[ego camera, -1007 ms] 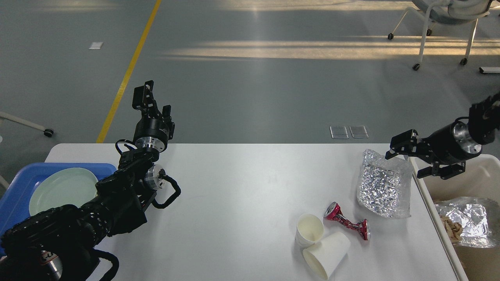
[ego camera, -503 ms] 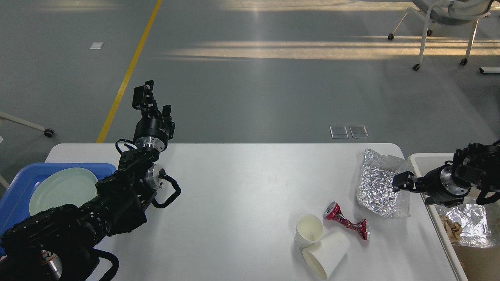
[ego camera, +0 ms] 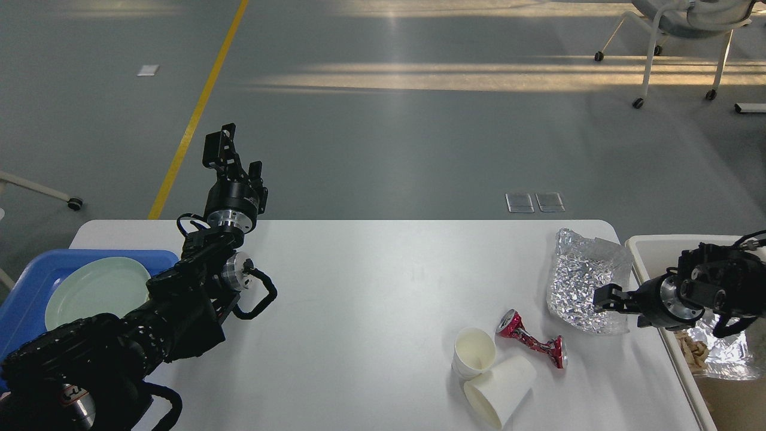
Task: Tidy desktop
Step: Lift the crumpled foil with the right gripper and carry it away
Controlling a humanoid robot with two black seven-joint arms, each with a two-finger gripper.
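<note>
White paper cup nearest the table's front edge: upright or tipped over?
Tipped over. The paper cup lies on its side on the desktop, open mouth facing the front-left, resting against the upright cup.

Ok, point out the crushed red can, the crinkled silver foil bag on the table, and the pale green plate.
Crushed red can [ego camera: 531, 339], head view, on its twisted middle.
Crinkled silver foil bag [ego camera: 579, 281], head view, on its centre.
Pale green plate [ego camera: 96, 291], head view, on its bare face.

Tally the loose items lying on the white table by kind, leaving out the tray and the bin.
Paper cups: 2
Crushed red can: 1
Foil bag: 1
Total: 4
</note>
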